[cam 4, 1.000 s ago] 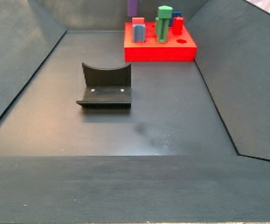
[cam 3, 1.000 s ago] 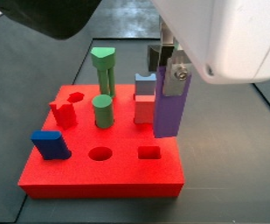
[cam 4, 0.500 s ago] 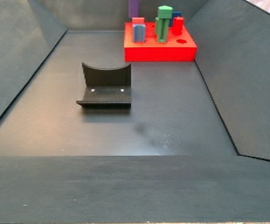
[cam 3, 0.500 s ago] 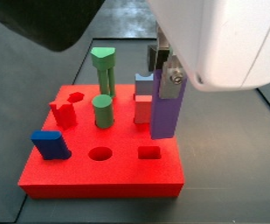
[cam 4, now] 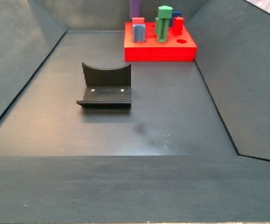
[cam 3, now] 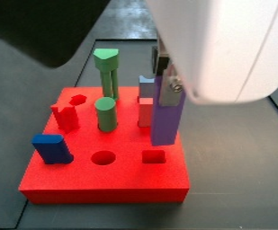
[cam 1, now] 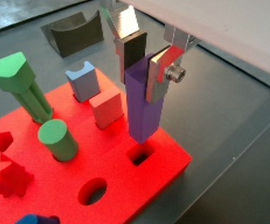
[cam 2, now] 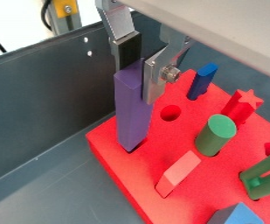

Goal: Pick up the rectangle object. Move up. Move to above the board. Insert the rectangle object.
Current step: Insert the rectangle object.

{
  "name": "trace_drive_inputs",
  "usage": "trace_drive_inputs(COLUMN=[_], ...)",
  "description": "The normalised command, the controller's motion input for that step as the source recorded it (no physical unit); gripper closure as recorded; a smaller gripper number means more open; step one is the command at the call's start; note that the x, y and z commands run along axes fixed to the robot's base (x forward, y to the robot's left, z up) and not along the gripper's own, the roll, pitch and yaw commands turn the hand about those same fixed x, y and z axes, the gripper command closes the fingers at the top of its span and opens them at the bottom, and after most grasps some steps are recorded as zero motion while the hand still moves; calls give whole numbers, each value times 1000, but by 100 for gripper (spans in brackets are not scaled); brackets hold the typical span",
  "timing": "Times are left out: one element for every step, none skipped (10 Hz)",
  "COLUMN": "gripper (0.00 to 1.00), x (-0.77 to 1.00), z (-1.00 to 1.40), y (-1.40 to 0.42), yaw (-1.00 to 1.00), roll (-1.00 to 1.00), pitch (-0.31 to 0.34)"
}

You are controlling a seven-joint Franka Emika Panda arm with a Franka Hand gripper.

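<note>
The gripper (cam 1: 147, 54) is pinching the rectangle object (cam 1: 143, 101) between its fingers (cam 1: 164, 70), above a square hole near the board (cam 1: 161, 162) edge, insertion remaining.

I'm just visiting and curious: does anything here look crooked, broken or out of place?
Nothing stands out. The gripper holds the rectangle object upright over the board, its lower end at a hole; the other pieces stand in place.

The dark grey floor (cam 4: 137, 131) carries the thick square bright red board (cam 4: 161, 48) at its far end; the dark L-shaped fixture (cam 4: 106, 86) stands nearer, well apart. The gripper (cam 1: 147, 54) is above the board.
</note>
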Motion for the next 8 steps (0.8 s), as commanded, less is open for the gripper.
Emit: trace_drive_inputs(gripper=[100,100,100,100,100,100,100,100], x=[0,-43,0,0,0,0,0,0], z=[-123,-271,-331,-266,-223,-183,-183,-177], y=[-103,-114,-71,-80,-66,-60,-51,-40], yaw=[-29,0,0,0,0,0,0,0], roll=[50,14,0,7,0,9,3,0], pitch=[27,0,-4,0,0,0,0,0])
